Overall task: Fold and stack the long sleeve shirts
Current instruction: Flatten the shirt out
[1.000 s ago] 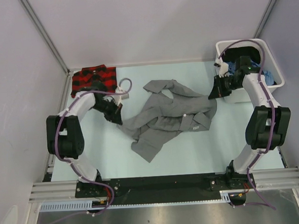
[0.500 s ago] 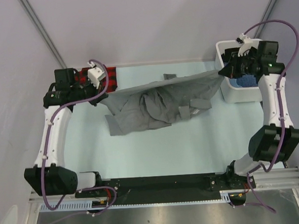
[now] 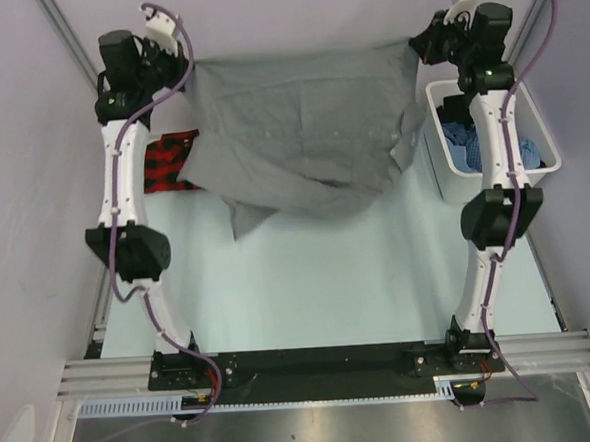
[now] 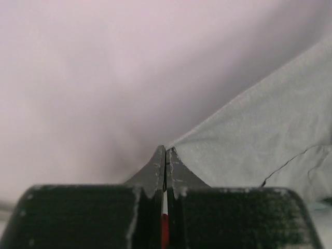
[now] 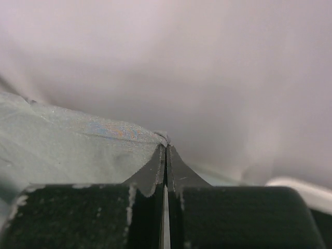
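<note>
holding both arms raised and reaching far toward the back wall, you have the left gripper (image 3: pixel 188 71) and right gripper (image 3: pixel 418 45) each pinched tight on a top corner of the grey shirt (image 3: pixel 299 121). it hangs between them as a wide, creased sheet, its lower folds sagging over the table (image 3: pixel 309 280). the plaid shirt (image 3: pixel 169 161) lies folded at back left. only your wrist views show the black fingertips pressed together on fine woven cloth. only the overhead shows the white bin (image 3: pixel 440 167) holding blue fabric.
</note>
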